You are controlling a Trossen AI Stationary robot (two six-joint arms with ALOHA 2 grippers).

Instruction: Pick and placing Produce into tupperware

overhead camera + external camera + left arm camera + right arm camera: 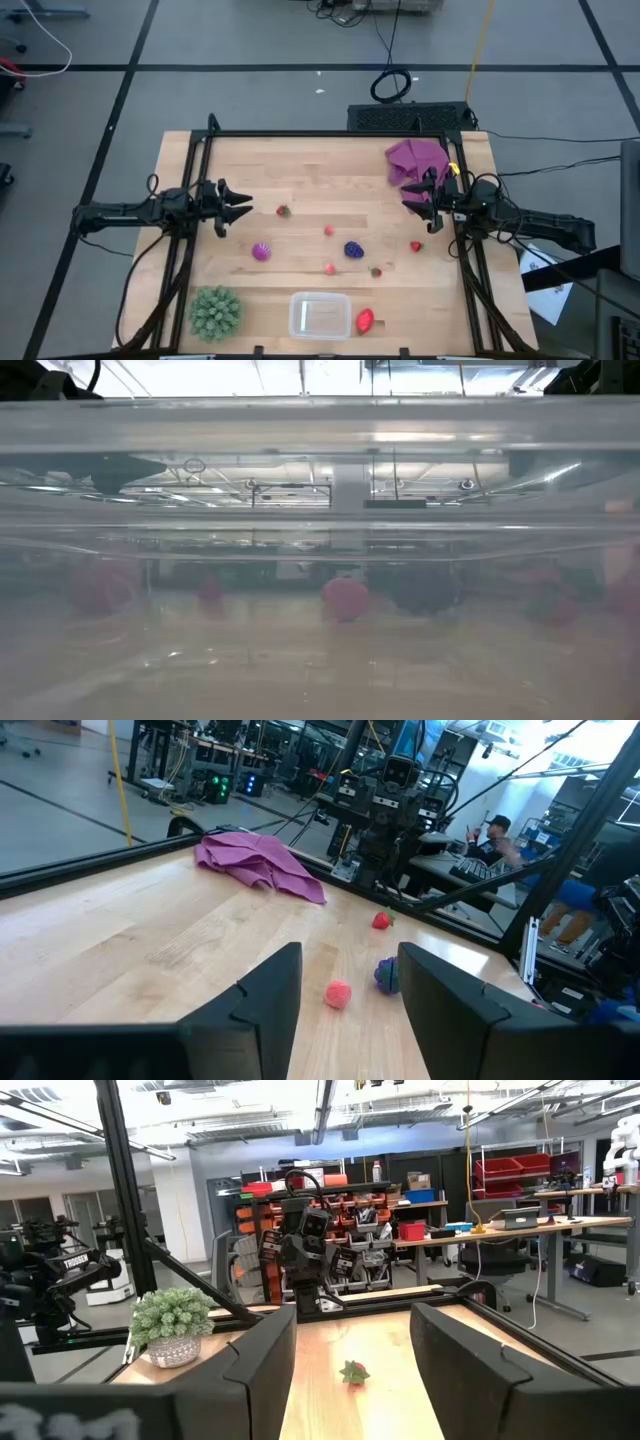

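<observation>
Toy produce lies scattered on the wooden table: a small strawberry, a magenta ball, a purple grape bunch, tiny pink-red pieces, small red fruits and a bigger red strawberry. That strawberry sits beside the clear tupperware at the near edge. My left gripper hovers open at the table's left side, pointing right. My right gripper hovers open at the right side, pointing left. In the left wrist view a pink piece and the grapes lie ahead of the open gripper. The right wrist view shows a strawberry ahead of the open gripper.
A potted green plant stands left of the tupperware at the near edge. A purple cloth lies crumpled at the far right corner. A black frame borders the table. The low view looks through the tupperware's clear wall. A person sits beyond the table.
</observation>
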